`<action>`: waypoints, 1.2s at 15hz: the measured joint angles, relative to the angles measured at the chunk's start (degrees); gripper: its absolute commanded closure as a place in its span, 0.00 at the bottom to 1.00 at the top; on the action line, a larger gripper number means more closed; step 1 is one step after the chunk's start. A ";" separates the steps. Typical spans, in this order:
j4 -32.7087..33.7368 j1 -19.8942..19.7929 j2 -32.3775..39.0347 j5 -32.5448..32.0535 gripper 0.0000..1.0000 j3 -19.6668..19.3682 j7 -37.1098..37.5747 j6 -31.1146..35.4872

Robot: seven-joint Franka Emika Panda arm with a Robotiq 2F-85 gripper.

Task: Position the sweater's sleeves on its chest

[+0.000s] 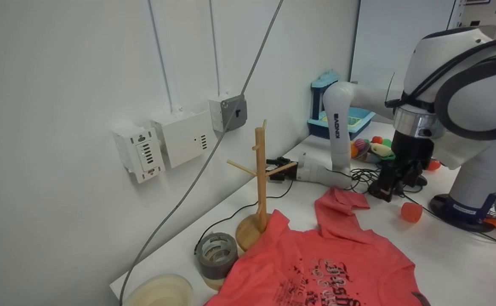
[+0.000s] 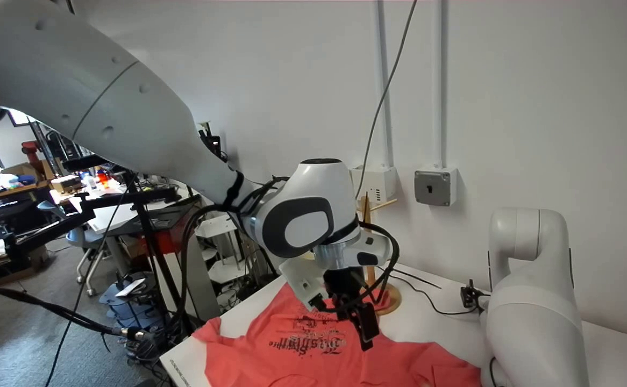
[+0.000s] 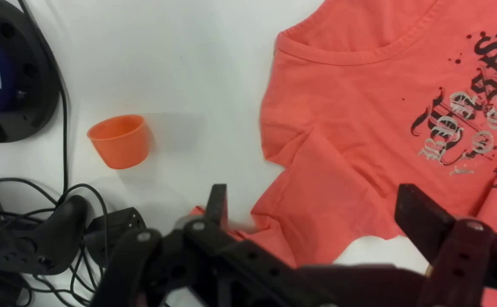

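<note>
Pincer (image 3: 314, 202) is gaping and empty from here tbh, with 1 sleeve (image 3: 310, 224) slanting across underneath the gap.

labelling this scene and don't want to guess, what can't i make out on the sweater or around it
Sweater: the bottom edge cuts it off in both exterior views.
One sleeve: partly hidden by the gripper in the wrist view.
Chest print: cut off by the right edge of the wrist view.
Pale round item: cut off by the bottom edge in an exterior view.
Colourful items: some too small to name in an exterior view.
</note>
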 measured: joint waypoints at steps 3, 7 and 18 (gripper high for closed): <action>3.01 0.00 4.99 0.58 0.00 -0.47 3.48 1.52; 8.30 0.01 11.63 2.74 0.00 -1.13 7.90 3.54; 14.14 0.19 17.37 5.99 0.00 -1.69 11.06 2.93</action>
